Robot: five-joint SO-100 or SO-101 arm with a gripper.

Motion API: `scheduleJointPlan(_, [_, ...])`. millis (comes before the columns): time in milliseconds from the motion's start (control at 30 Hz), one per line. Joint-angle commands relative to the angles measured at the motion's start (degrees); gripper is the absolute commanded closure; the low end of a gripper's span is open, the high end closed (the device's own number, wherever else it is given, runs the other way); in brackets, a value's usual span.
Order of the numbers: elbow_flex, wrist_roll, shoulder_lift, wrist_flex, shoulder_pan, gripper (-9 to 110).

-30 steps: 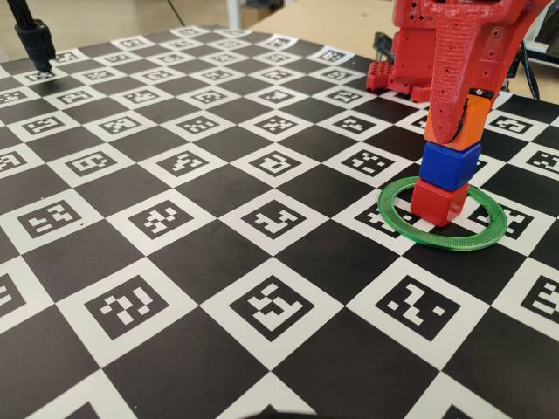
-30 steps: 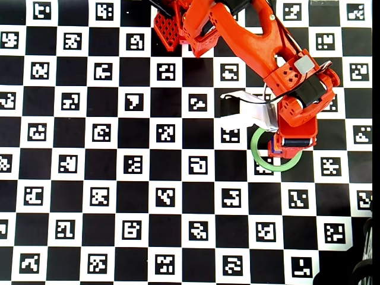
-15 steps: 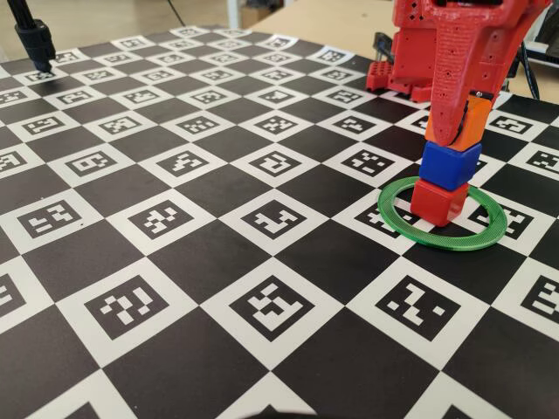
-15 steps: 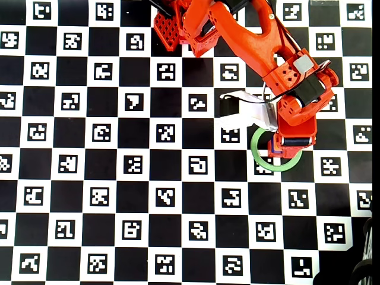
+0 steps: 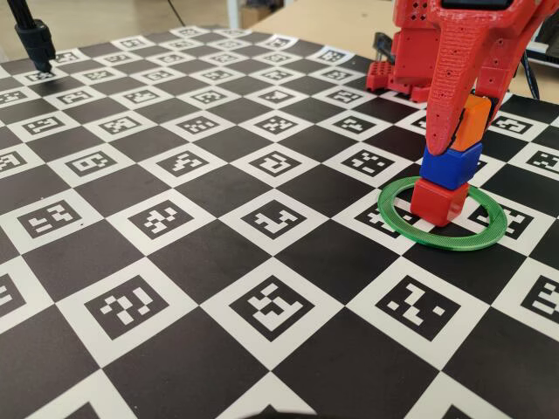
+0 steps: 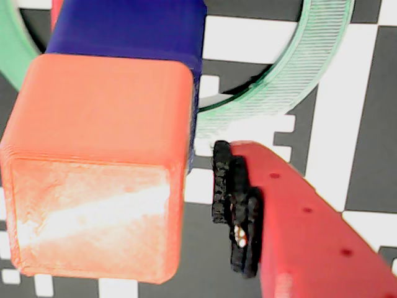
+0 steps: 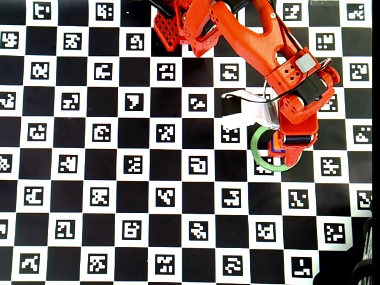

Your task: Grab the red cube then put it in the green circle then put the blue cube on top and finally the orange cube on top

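Observation:
In the fixed view the red cube (image 5: 439, 201) stands inside the green circle (image 5: 410, 229). The blue cube (image 5: 452, 165) sits on top of it. The orange cube (image 5: 476, 122) rests on the blue cube, shifted a little right. My red gripper (image 5: 458, 131) straddles the orange cube from above. In the wrist view the orange cube (image 6: 99, 161) fills the left, with the blue cube (image 6: 124, 28) and green circle (image 6: 298, 68) behind it. The black-padded finger (image 6: 239, 211) stands clear of the cube's side with a gap; the other finger is out of frame. From overhead the gripper (image 7: 291, 145) covers the stack.
The black-and-white marker board (image 5: 175, 218) covers the table. The arm's red base (image 5: 393, 74) stands at the back right, close behind the stack. A black stand (image 5: 35, 44) is at the far left corner. The white camera mount (image 7: 249, 110) juts left of the wrist.

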Motion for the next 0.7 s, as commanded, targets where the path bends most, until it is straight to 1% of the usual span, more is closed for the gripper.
scheduleJointPlan(0, [-5.71, -0.79, 8.00, 2.46, -0.70, 67])
scheduleJointPlan(300, [-12.74, -0.97, 8.96, 8.96, -0.62, 66])
scheduleJointPlan(533, [-16.52, -3.08, 11.16, 14.24, -0.44, 66])
scheduleJointPlan(667, [-20.74, -1.67, 11.60, 18.46, 2.02, 65])
